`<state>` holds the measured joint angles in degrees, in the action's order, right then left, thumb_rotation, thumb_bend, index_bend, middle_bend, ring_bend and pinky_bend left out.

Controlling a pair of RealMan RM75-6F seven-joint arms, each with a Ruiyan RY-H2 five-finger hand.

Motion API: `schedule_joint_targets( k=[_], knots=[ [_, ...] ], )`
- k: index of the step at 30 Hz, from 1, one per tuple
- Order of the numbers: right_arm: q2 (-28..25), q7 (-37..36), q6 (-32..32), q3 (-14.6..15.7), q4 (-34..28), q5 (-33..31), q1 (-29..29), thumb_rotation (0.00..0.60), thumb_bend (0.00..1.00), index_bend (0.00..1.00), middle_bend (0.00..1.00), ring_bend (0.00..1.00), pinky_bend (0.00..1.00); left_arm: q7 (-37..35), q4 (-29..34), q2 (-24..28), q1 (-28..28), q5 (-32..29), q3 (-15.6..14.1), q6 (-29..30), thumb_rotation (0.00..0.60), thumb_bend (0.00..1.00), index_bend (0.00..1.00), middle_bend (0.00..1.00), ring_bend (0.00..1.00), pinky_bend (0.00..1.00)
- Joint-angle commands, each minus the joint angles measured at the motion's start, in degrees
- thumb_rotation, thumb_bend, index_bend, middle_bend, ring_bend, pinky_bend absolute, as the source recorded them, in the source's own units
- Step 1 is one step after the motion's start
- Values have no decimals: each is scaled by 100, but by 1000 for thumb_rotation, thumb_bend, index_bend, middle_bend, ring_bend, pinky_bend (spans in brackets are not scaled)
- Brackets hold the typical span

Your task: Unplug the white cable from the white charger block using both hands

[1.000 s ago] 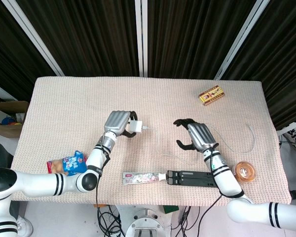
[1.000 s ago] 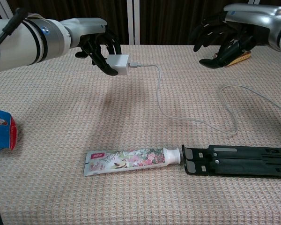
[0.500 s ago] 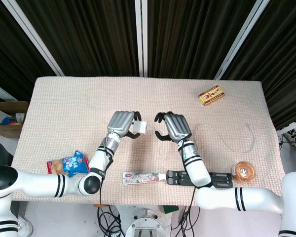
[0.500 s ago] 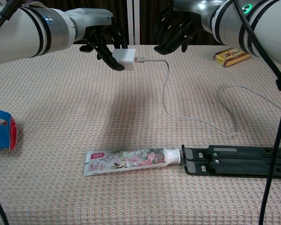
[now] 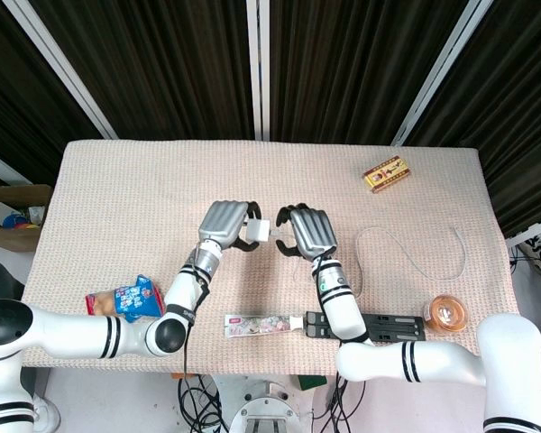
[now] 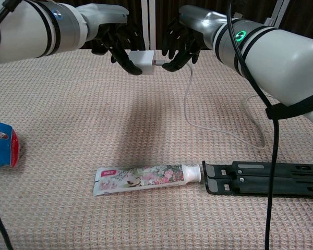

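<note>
Left hand (image 6: 115, 44) gripping the white charger block (image 6: 143, 57), lifted clear of the worktop (image 6: 68, 130) at mid-scene, far side in the chest view. White cable (image 6: 190, 99) still plugged into the block's right face, drooping from there to the cloth and trailing away right in loose curves.

Big change over the last second: right hand (image 6: 181, 46) swung in from well off to the right, first hovering spread near the yellow box (image 5: 386, 173), then closing the gap, now right up against the plug end. Fingertips (image 6: 169, 66) curled at the connector, touching or nearly so; firm pinch not confirmable from either view. Block also carried slightly higher and further right meanwhile, meeting the incoming hand.

Meaning for the task: approach done, both hands in position, separation not yet made. Next step, by judgement, a secure pinch on the plug and a straight pull apart, opposite along the connector's axis.

Nearby, untouched: toothpaste tube (image 6: 141, 178) and black stand (image 6: 266, 178) at the near edge, blue snack packet (image 6: 1, 146) far left.
</note>
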<state>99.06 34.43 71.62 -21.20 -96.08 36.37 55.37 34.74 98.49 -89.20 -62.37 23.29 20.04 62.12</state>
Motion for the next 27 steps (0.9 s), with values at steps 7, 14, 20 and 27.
schedule_joint_targets(
  k=[7, 14, 20, 27],
  knots=[
    [132, 106, -39, -88, 98, -150, 55, 600, 346, 542, 446, 289, 512, -14, 23, -15, -35, 19, -39, 58, 600, 225, 588, 499, 670, 894],
    [156, 102, -48, -113, 145, -189, 22, 600, 352, 562, 450, 289, 508, -54, 36, -26, -56, 55, -51, 61, 600, 225, 588, 499, 670, 894],
    [176, 79, -60, -123, 161, -173, 0, 600, 357, 601, 458, 289, 510, -46, 33, -45, -87, 61, -68, 68, 599, 224, 588, 499, 670, 894],
    [206, 136, -81, -155, 157, -243, 15, 600, 407, 643, 464, 289, 512, -9, 59, -53, -112, 78, -95, 126, 600, 225, 588, 499, 670, 894]
  ],
)
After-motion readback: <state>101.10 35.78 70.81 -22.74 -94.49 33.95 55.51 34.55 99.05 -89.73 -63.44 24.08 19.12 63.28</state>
